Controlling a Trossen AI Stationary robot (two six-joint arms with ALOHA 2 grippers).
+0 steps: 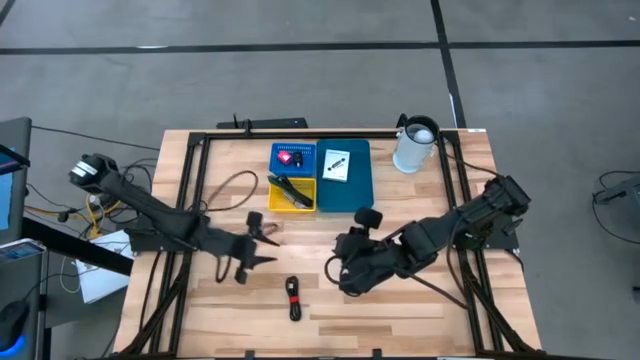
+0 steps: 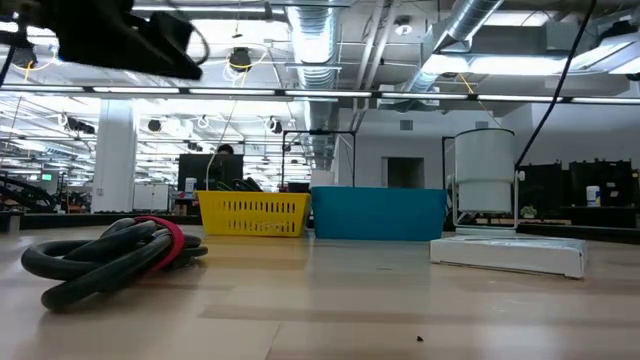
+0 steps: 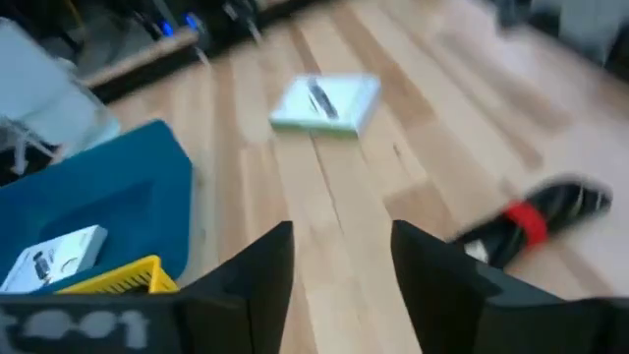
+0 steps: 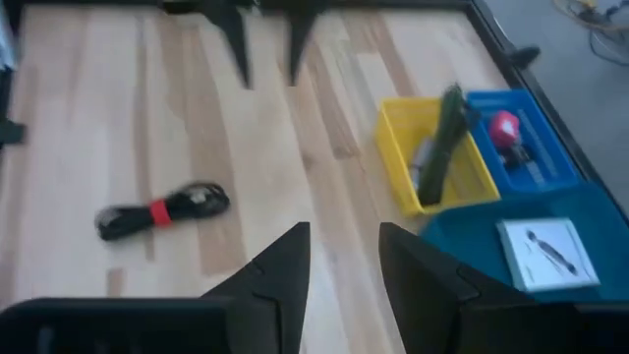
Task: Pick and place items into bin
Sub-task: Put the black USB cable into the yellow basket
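Items are held by neither gripper. The left gripper (image 3: 339, 236) hangs over bare boards with its fingers spread and nothing between them. The right gripper (image 4: 344, 234) is likewise parted and empty, well above the wood near the table's middle.

A coiled black cable (image 1: 293, 298) bound with a red tie lies on the slats between the two grippers, toward the near edge. A flat white packet (image 3: 324, 102) with a greenish edge, perhaps a printed card, rests on the wood clear of the bins.

Farther back sit three bins side by side. The yellow bin (image 1: 291, 193) holds green and black pen-like tools (image 4: 439, 144). The small blue bin (image 1: 293, 157) holds a red-pink piece (image 4: 504, 127). The larger teal bin (image 1: 356, 190) holds a white printed card (image 1: 337, 164). A white jug (image 1: 415, 145) stands beside the teal bin at the far right corner.

The table (image 1: 420, 310) is pale slatted wood on a grey floor. Behind it opens a large hall with exposed ducts and strip lights.
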